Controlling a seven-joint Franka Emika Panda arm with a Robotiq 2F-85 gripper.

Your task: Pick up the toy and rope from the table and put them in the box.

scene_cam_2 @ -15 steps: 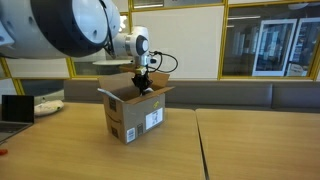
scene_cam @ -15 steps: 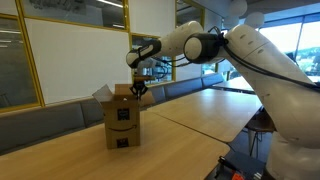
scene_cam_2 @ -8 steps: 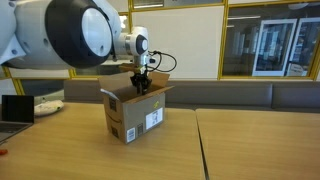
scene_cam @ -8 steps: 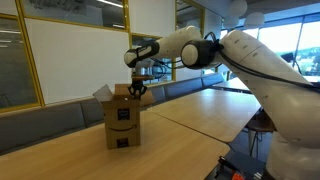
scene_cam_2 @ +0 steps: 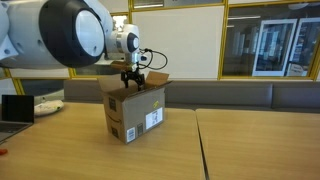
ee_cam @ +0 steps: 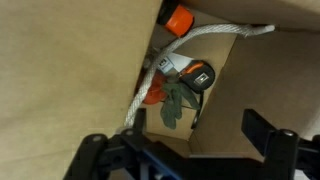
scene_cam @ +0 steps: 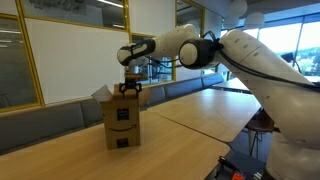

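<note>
The brown cardboard box (scene_cam: 122, 115) (scene_cam_2: 135, 112) stands upright on the tan wood table (scene_cam: 190, 120) (scene_cam_2: 235, 150), its top flaps open. My gripper (scene_cam: 128, 90) (scene_cam_2: 131, 80) hangs just above the box mouth in both exterior views. In the wrist view the gripper (ee_cam: 180, 140) is open, nothing between its dark fingers (ee_cam: 268, 130), looking down into the box (ee_cam: 80, 60). On the box floor lies the green toy (ee_cam: 175, 106) with its red part. The whitish rope (ee_cam: 205, 37) runs along the floor's edge and down beside the toy.
A grey-black object with an orange label (ee_cam: 195, 73) and an orange round piece (ee_cam: 178, 20) also lie in the box. A laptop (scene_cam_2: 15, 108) and a white item (scene_cam_2: 48, 105) sit on the table's left side in the second exterior view. A bench runs along the glass wall.
The jaws have gone from shut to open over the box mouth. The gripper has shifted slightly sideways above the box; the box has not moved.
</note>
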